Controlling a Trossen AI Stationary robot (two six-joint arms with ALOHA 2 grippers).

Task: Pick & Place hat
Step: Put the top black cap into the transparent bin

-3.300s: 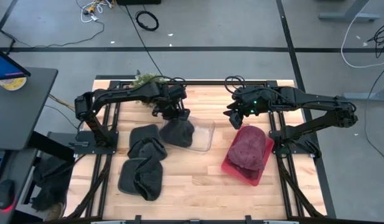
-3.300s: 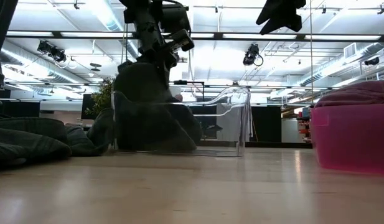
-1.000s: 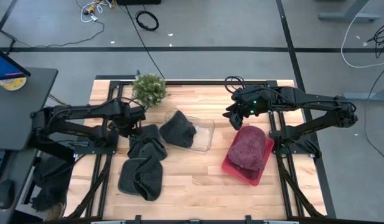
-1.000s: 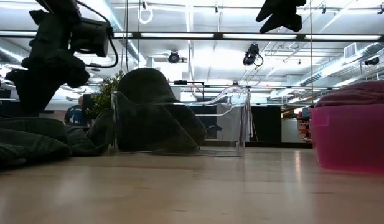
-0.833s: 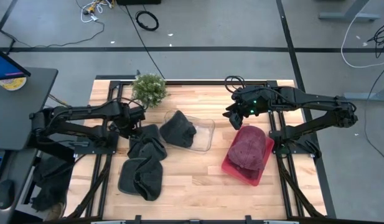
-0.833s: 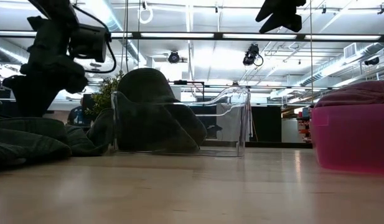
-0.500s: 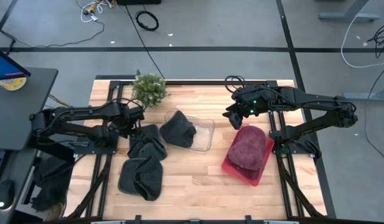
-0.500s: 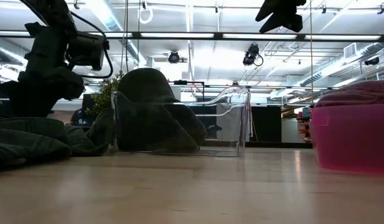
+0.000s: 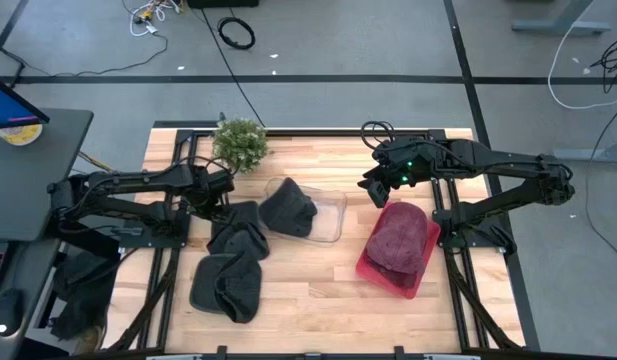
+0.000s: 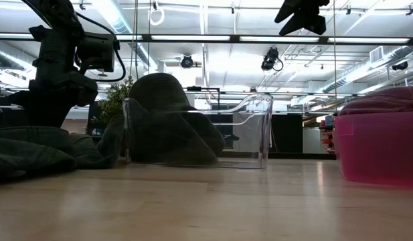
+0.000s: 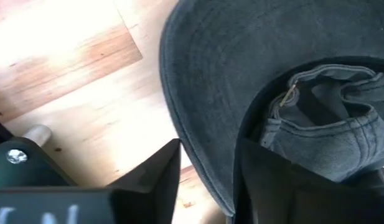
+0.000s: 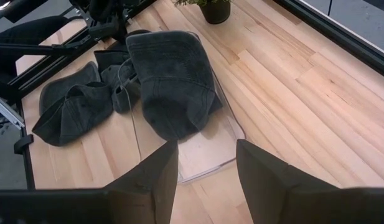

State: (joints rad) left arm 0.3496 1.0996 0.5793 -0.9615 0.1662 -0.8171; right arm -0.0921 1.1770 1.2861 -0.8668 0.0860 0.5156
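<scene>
Two dark grey hats lie on the table's left half, one [image 9: 238, 228] beside the clear container, the other [image 9: 228, 287] nearer the near edge. A third dark hat [image 9: 288, 208] sits in the clear container [image 9: 328, 215]. A dark red hat [image 9: 400, 238] fills the pink bin [image 9: 373, 268]. My left gripper [image 9: 216, 203] is open and low over the first hat [image 11: 241, 56], with that hat's brim edge running between its fingers. My right gripper [image 9: 371, 192] hangs open above the table between the container and the bin. My left gripper [image 11: 207, 142] stands astride the brim's edge [image 11: 201, 171] of the dark grey hat, one finger [image 11: 260, 180] over the hat's inner side and one finger [image 11: 157, 177] over the bare wood. Whether either finger touches the brim, I cannot tell. The hat lies on the table.
A small potted plant [image 9: 239, 140] stands near the far edge, close behind my left arm. Bare wood shows along the near edge [image 9: 318, 300] and in the far middle [image 9: 328, 160]. Black frame rails run along the table's left and right sides.
My left gripper has come down and toward the table's left, closing in on the dark grey hat beside the container. The hats, the bin and my right arm have kept still.
</scene>
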